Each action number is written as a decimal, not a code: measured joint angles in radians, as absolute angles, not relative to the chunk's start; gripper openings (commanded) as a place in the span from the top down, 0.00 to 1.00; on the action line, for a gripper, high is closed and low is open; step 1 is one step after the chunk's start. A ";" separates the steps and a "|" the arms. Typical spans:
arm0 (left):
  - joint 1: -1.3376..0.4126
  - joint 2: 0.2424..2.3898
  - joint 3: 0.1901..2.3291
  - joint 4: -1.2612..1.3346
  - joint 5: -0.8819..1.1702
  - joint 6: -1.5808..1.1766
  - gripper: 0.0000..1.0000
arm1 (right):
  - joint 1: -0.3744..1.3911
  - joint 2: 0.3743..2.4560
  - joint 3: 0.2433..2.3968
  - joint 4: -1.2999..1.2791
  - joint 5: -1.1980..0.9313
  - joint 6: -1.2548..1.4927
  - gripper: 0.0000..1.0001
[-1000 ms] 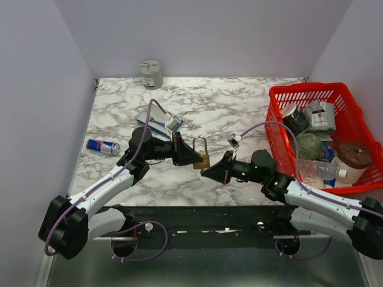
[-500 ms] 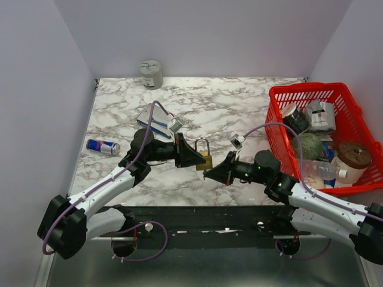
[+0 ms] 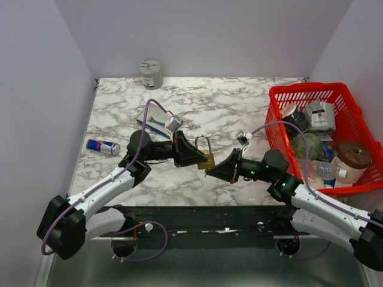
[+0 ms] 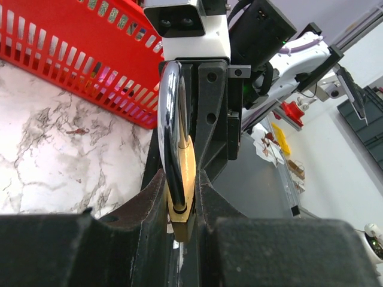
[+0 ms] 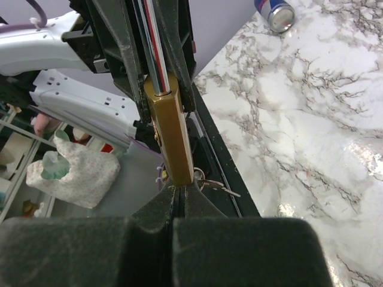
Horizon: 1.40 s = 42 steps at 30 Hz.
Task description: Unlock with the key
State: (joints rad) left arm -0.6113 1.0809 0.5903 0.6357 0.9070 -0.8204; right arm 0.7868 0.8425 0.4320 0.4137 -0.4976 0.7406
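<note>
My two arms of white shell segments and black round joints, left arm (image 3: 99, 192), right arm (image 3: 329, 208), a lilac cable (image 3: 142, 139) looping along each, black wedge-shaped left gripper (image 3: 199, 158) and right gripper (image 3: 210, 172), small white wrist camera (image 3: 173, 124), green lights (image 3: 259, 170) on my right wrist

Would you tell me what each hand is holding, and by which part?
The left hand grips the padlock by its brass body. The right hand is shut at its base, apparently pinching the key.
</note>
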 measured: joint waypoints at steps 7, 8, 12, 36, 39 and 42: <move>-0.634 1.079 0.591 0.659 0.908 -0.828 1.00 | 0.762 0.830 0.423 0.440 -0.561 0.770 0.99; -0.635 1.076 0.591 0.663 0.908 -0.829 1.00 | 0.759 0.830 0.423 0.445 -0.569 0.775 0.99; -0.642 1.062 0.591 0.682 0.909 -0.842 1.00 | 0.753 0.828 0.423 0.477 -0.603 0.793 0.99; -0.812 1.062 0.716 0.897 0.937 -0.951 1.00 | 0.746 0.754 0.484 0.672 -0.839 0.934 0.99; -0.833 1.067 0.731 0.893 0.937 -0.942 1.00 | 0.746 0.751 0.485 0.691 -0.858 0.949 0.99; -0.847 1.072 0.745 0.892 0.937 -0.936 1.00 | 0.746 0.751 0.485 0.713 -0.868 0.963 0.99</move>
State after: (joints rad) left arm -0.8471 1.0721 0.7448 0.8921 0.9375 -0.9356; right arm 0.7460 0.7506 0.4854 0.7132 -0.8677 0.9627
